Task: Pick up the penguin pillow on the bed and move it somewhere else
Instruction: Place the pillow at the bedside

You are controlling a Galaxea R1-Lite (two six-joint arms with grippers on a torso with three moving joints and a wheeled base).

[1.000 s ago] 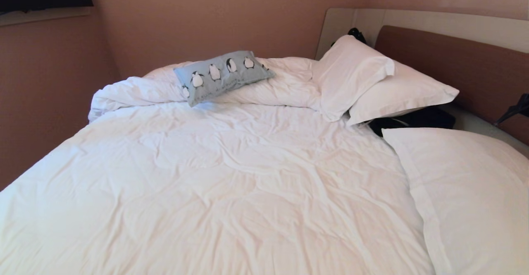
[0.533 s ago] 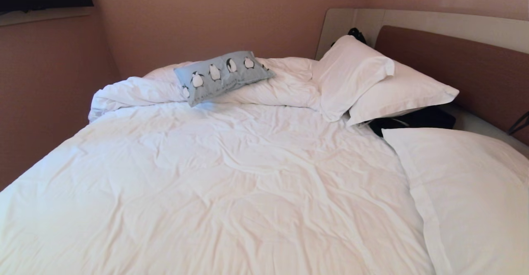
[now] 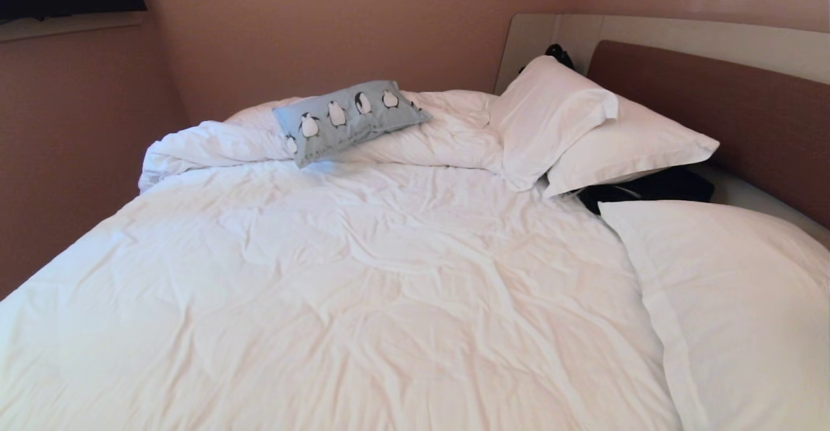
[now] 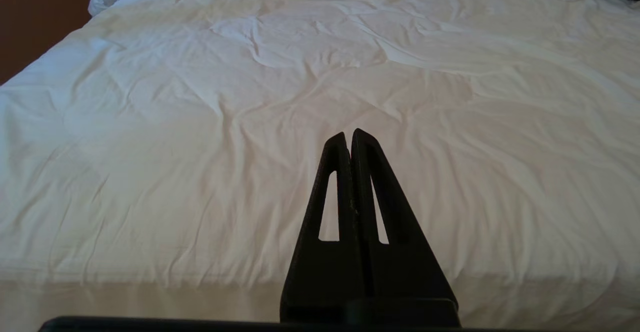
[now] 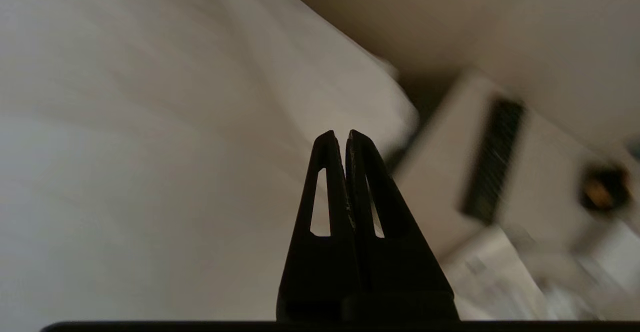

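Both claws are pressed together, pinching nothing: the left gripper [image 4: 348, 135] hangs over the near edge of the bed [image 3: 363, 301], the right gripper [image 5: 338, 135] beside a white pillow's [image 5: 150, 122] corner, with a blurred pale unit just past it. On the far side, the penguin pillow [image 3: 350, 118] lies tilted on the bunched duvet roll [image 3: 214, 142], near the wall. Two white pillows [image 3: 583, 129] lean at the headboard [image 3: 713, 107]; a third [image 3: 733, 301] lies at the right. Beside them spreads a broad stretch of rumpled duvet.

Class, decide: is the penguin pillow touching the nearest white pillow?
Apart. The head view shows rumpled duvet between the penguin pillow and the white pillow.
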